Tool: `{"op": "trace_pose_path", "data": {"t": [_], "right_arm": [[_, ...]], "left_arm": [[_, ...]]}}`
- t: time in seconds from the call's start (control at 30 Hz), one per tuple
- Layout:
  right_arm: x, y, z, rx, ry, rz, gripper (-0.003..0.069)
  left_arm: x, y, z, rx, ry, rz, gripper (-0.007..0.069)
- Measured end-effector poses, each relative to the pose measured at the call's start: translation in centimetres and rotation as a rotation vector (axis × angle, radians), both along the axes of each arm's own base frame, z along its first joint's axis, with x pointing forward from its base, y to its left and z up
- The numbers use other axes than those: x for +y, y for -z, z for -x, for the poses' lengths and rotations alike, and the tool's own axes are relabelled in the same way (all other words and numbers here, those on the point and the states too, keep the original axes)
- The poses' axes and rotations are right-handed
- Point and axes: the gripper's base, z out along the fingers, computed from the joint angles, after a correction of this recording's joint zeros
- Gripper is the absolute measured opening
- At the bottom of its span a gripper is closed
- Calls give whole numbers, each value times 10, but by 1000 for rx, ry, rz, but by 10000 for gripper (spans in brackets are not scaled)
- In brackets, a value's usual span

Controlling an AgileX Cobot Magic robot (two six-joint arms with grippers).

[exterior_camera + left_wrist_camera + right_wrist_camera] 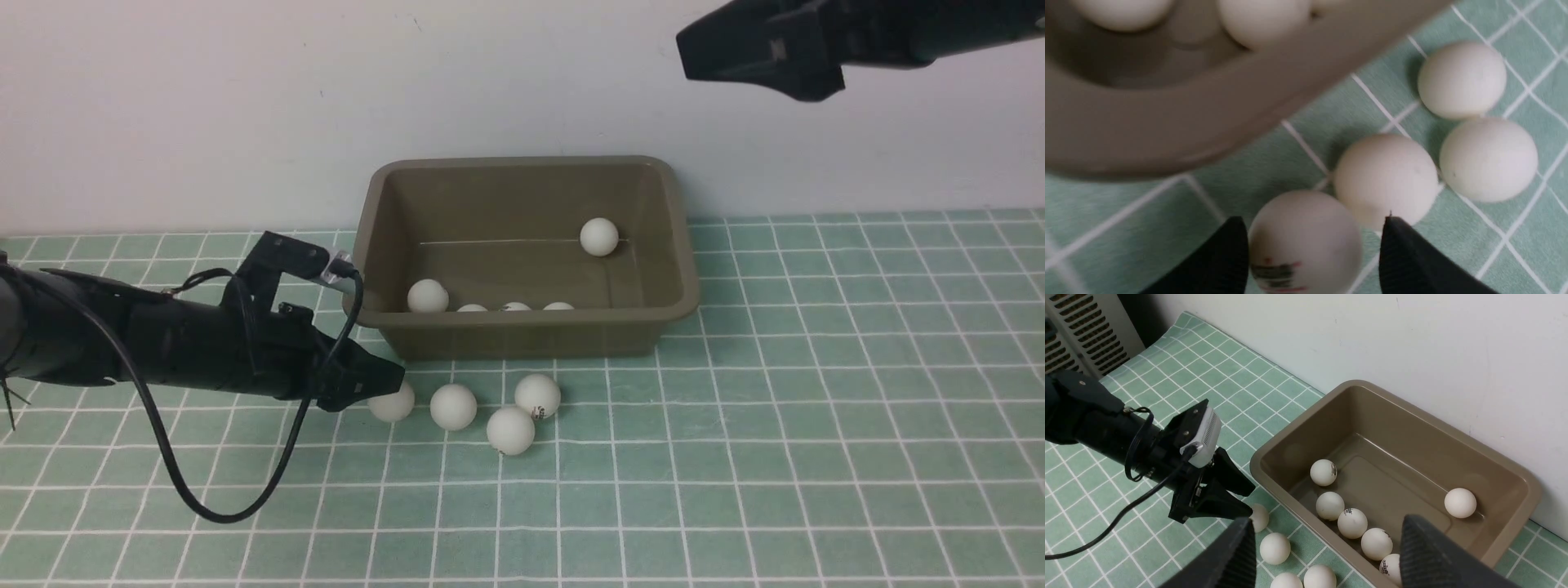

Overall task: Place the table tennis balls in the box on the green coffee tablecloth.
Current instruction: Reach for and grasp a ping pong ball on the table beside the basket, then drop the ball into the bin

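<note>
Tablecloth (1216, 375) holds the box (1412, 428); right wrist view reveals ten balls (1352, 522).

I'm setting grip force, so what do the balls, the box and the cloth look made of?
Balls: likely plastic, matte white, some with printed logos. Box: probably molded plastic, smooth olive-brown, faint sheen, rounded corners. Cloth: seemingly fabric, teal with white grid; weave not resolvable.

The background is being filled by a plain off-white wall (245, 98), which is being marked by a few small dark specks. In the right wrist view, a beige louvred grille panel (1081, 330) is being shown at one end of that wall, with a dark gap (1133, 310) being left between them.
</note>
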Motion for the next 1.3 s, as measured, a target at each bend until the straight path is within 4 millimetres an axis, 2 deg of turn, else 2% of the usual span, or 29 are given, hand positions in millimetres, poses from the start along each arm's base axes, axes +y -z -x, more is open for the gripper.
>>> {"op": "trace_pose_path", "data": {"t": [0.2,0.27,0.47,0.6,0.67,0.87,1.1,1.3], "right_arm": [[0,0,0,0,0,-2,430],[0,0,0,0,0,-2,430],[0,0,0,0,0,-2,430],[0,0,0,-1,0,-3,430],[0,0,0,-1,0,-2,430],[0,0,0,-14,-8,9,430],[0,0,0,-18,-10,12,430],[0,0,0,-29,-17,21,430]], "left_arm": [[-14,15,1,9,55,-34,372],[-15,15,1,14,44,-36,351],[-15,10,2,5,56,-66,351],[-15,-2,5,-7,72,-79,351],[-14,-15,9,-11,79,-98,351],[-2,-39,17,23,22,-158,351],[28,-72,25,66,-223,-193,351],[18,-97,16,-79,-175,-171,351]]}}
